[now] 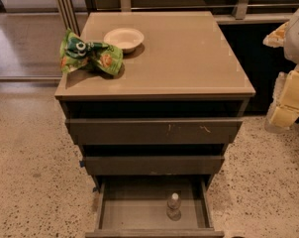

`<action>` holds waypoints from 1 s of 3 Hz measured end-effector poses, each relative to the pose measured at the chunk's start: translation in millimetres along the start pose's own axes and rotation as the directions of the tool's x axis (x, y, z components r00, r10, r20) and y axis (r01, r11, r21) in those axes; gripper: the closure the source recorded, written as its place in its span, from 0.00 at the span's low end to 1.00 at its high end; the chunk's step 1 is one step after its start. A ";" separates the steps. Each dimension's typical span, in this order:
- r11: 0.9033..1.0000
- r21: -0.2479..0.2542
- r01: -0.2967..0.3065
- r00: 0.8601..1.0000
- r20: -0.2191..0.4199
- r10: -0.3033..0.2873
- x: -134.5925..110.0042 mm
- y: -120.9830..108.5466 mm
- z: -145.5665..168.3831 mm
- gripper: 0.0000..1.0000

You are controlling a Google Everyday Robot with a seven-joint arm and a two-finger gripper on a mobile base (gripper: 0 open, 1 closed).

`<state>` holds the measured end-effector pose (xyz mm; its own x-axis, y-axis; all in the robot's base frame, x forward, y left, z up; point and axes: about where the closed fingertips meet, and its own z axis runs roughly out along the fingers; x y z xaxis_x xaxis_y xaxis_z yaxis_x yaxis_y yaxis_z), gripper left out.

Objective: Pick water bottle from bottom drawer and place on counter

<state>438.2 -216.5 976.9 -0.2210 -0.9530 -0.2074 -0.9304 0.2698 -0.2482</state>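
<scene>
The water bottle (174, 206), clear with a white cap, stands upright in the open bottom drawer (132, 207), right of the tray's middle. The tan counter (189, 58) tops the grey-brown cabinet. My gripper (289, 100), with pale yellow and white parts, hangs at the right edge of the view. It is beside the cabinet and well over counter height, well above and to the right of the bottle and apart from it. It holds nothing that I can see.
A white bowl (124, 37) and a crumpled green snack bag (90, 53) lie on the counter's far left. The top drawer (154, 131), with pale scratches, and the middle drawer (154, 165) are slightly pulled out above the bottom one. Speckled floor lies around the cabinet.
</scene>
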 end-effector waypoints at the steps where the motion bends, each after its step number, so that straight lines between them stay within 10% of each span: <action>1: 1.000 0.000 0.000 1.000 0.000 0.000 0.0 0.0 0.0 0.00; 2: 1.000 0.008 -0.003 1.000 0.007 0.003 1.4 -0.6 9.0 0.15; 3: 0.998 -0.043 -0.037 0.995 0.092 0.041 17.1 9.8 89.0 0.46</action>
<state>451.3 -217.9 886.7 -0.2310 -0.9245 -0.3032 -0.9333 0.2986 -0.1995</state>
